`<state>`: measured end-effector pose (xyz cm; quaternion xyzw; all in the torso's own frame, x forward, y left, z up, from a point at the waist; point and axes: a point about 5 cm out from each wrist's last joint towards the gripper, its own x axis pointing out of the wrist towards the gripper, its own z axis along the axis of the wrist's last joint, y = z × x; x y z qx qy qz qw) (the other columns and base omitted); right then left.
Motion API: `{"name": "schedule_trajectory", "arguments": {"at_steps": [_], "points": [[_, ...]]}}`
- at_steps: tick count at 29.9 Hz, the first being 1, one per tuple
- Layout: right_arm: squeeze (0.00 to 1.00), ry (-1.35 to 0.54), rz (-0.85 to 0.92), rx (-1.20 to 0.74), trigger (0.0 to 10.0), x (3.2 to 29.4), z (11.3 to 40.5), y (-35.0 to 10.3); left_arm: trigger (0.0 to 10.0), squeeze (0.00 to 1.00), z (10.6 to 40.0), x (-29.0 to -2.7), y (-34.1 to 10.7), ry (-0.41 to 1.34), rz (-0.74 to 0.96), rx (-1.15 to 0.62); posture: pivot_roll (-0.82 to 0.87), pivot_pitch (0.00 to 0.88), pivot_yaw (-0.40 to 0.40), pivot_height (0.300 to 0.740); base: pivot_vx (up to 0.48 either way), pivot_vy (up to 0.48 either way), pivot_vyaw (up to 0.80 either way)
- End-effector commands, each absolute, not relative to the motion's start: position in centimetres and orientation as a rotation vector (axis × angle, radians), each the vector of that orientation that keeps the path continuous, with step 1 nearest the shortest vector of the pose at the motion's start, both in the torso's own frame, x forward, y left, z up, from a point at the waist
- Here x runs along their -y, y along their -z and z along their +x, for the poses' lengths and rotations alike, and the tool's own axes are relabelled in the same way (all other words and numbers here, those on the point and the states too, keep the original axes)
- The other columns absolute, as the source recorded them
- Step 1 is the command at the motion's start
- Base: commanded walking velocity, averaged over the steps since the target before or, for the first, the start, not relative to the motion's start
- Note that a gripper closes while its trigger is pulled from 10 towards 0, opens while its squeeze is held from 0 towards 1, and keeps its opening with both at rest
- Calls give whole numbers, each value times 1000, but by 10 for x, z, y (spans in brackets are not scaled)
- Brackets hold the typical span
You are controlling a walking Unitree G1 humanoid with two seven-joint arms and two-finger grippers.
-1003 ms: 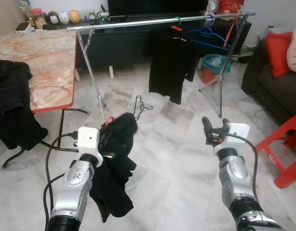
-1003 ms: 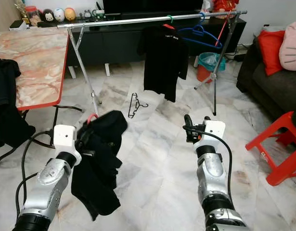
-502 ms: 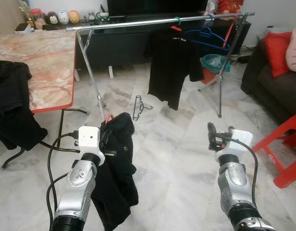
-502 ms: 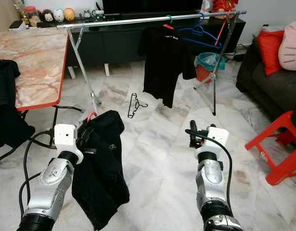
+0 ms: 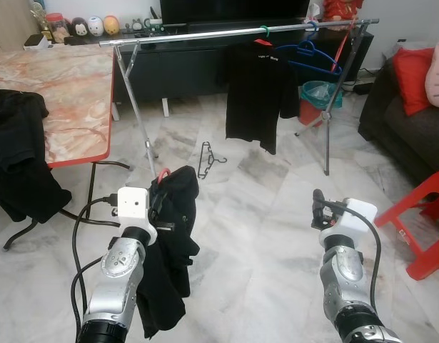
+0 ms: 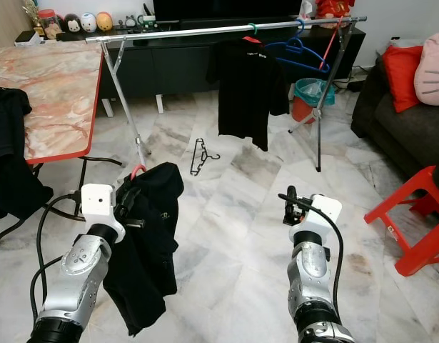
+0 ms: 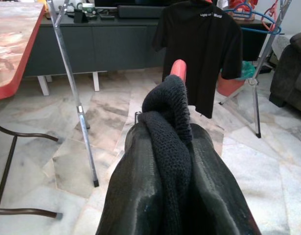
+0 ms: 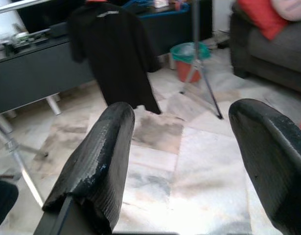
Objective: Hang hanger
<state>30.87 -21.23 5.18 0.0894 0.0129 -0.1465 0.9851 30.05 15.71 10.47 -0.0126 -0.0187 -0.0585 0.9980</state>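
Observation:
My left gripper (image 5: 157,207) is shut on a red hanger whose hook tip (image 7: 178,69) pokes out above a black garment (image 5: 170,243) draped over it. The garment hangs down beside my left arm and is pinched between the fingers (image 7: 135,191). The silver clothes rail (image 5: 205,33) stands ahead across the room, carrying a black T-shirt (image 5: 260,89) and blue hangers (image 5: 310,53) near its right end. My right gripper (image 8: 182,129) is held low on the right, open, with nothing between its fingers.
A black wire hanger (image 5: 207,158) lies on the marble floor in front of the rail. A red-edged marble table (image 5: 69,93) with black clothes (image 5: 16,153) stands at left. A dark sofa (image 5: 405,125), a red plastic chair (image 5: 427,221) and a green bin (image 5: 318,93) are at right.
The black garment in my left gripper has swung and settled to hang lower. My right gripper has dropped slightly and shifted right. The T-shirt on the rail sways a little.

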Motion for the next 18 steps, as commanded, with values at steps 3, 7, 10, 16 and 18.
{"name": "schedule_trajectory", "arguments": {"at_steps": [3,7,10,16,18], "points": [[0,348,212,-71,10000,218,304,-44,10000,0,303,-155,-120,126,-15,116,14,22,-33,740,0,0,0],[0,352,224,-93,10000,216,305,-42,10000,0,303,-155,-120,126,-17,116,11,24,-31,740,0,0,0],[0,355,222,-113,10000,215,305,-39,10000,0,303,-155,-120,126,-16,114,14,25,-31,740,251,0,-571],[0,363,230,-113,10000,215,304,-38,10000,0,303,-156,-119,126,-15,113,17,25,-32,740,269,0,-437],[0,361,229,-113,10000,215,303,-38,10000,0,302,-155,-119,130,-15,111,17,25,-31,740,279,0,0]]}}
